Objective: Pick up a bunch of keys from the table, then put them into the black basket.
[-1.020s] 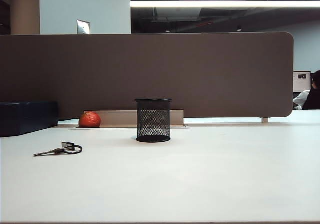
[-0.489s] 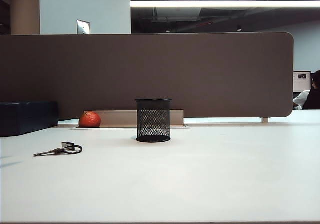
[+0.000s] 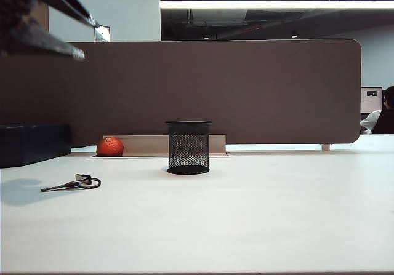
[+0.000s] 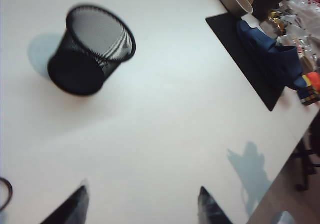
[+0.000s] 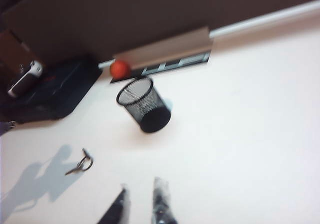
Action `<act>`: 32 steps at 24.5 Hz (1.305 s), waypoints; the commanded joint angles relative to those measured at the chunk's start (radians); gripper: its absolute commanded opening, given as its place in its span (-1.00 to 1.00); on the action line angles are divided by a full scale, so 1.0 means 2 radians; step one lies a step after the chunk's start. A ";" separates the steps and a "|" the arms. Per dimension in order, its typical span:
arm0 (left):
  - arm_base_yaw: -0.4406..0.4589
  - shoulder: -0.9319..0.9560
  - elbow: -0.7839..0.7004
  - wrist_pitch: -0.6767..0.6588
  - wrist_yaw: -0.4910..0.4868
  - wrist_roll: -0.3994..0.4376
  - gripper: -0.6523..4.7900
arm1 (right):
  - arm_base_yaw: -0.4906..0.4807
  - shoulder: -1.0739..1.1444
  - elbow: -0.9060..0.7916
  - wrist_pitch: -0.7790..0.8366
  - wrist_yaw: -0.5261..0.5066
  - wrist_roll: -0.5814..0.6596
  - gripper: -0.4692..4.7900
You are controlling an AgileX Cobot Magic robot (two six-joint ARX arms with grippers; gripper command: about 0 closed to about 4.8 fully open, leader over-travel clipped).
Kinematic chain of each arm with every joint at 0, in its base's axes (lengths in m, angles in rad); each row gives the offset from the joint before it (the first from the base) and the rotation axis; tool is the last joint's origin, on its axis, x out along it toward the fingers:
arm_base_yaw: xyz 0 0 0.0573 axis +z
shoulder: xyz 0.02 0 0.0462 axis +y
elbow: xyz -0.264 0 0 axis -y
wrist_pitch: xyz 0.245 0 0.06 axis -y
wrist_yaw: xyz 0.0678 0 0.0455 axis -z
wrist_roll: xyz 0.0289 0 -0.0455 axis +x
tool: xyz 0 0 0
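While the keys (image 3: 72, 184) lie on the desk (image 3: 258, 213) left of the basket (image 3: 188, 147), both claws hover empty: left claw (image 4: 142, 206) wide open, right claw (image 5: 140, 204) slightly parted.

Left gripper (image 4: 142, 204) cropped at the left wrist view's frame edge: only two dark, smeared fingertips (image 4: 75, 209) visible, wide apart over the table (image 4: 165, 119). In the exterior view, just the blurred dark fingers of the left gripper high above the bunch of keys (image 3: 72, 183). Key ring sliced by the left wrist view's border, near the black basket (image 4: 92, 48), itself motion-blurred. Right gripper (image 5: 140, 206) likewise cropped and smeared, slightly parted. Key tag too small to read. Clutter (image 4: 295, 28) beyond the basket indistinct.
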State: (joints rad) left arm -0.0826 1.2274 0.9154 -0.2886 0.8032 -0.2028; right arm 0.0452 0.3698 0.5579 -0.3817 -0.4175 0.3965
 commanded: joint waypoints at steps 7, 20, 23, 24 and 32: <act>-0.011 0.089 0.001 0.006 0.001 -0.020 0.39 | 0.001 0.052 0.004 0.025 -0.055 0.048 -0.13; -0.011 0.164 0.001 0.007 -0.024 -0.049 0.40 | 0.001 0.096 0.004 0.024 -0.106 0.055 0.13; -0.011 0.181 0.001 0.009 -0.048 -0.049 0.76 | 0.001 0.109 0.004 0.024 -0.120 0.064 0.22; -0.011 0.188 0.001 0.009 -0.056 -0.049 0.85 | 0.001 0.114 0.004 0.025 -0.120 0.064 0.22; -0.012 0.204 0.001 0.065 -0.055 -0.067 0.84 | 0.001 0.116 0.004 0.025 -0.119 0.064 0.22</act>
State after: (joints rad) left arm -0.1055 1.6333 0.9146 -0.1955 0.6918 -0.3210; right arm 0.0456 0.6029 0.5583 -0.3485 -0.6510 0.5232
